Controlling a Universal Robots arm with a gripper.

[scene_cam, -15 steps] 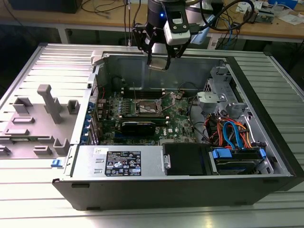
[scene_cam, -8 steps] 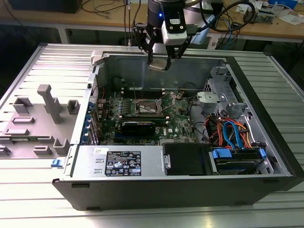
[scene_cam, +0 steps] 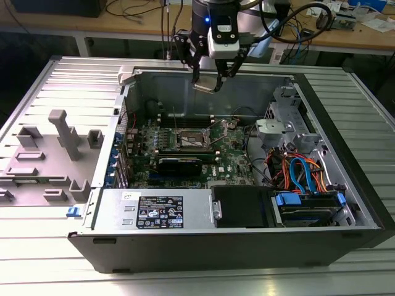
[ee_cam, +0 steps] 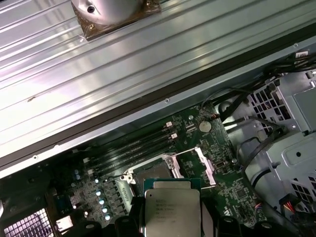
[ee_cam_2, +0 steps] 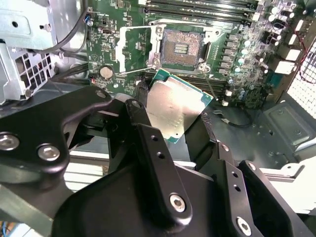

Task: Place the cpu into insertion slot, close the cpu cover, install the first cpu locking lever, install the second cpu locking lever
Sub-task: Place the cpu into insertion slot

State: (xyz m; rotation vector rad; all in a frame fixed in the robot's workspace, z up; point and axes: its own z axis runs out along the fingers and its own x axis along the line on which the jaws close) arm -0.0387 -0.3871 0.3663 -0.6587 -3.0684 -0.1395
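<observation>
We see the gripper (scene_cam: 213, 81) hanging over the open computer case (scene_cam: 345, 154), its two black fingers (ee_cam_2: 143, 126) closed narrowly onto opposite edges of the cpu (ee_cam_2: 175, 111). The chip sits between them with its silvery-grey top facing the second wrist view and a thin green edge showing around it. In the exterior view the cpu (scene_cam: 205, 87) is in the air, well apart from the green motherboard (scene_cam: 234, 157) that lies flat on the floor of the case. In the first wrist view it (ee_cam: 172, 210) lies in front of the near edge of the socket area. The insertion slot (ee_cam_2: 180, 47) is bare, and we can make out its dark square field inside the metal rim. The cpu cover (ee_cam_2: 133, 49) is swung open and sits just beside the slot, its cut-out centre showing the board behind it. A thin wire lever (ee_cam_2: 210, 84) runs away from one corner of the slot, unlatched. The long narrow memory slots (ee_cam_2: 197, 7) run along the far side of the slot, and in the exterior view a long black card (scene_cam: 179, 163) lies across the board on the near side. The case rests on a ribbed metal counter (scene_cam: 62, 80), with a grey moulded fixture (scene_cam: 62, 132) on the exterior view's left. Blue and orange cables (scene_cam: 302, 172) are bundled over a drive on the exterior view's right.
</observation>
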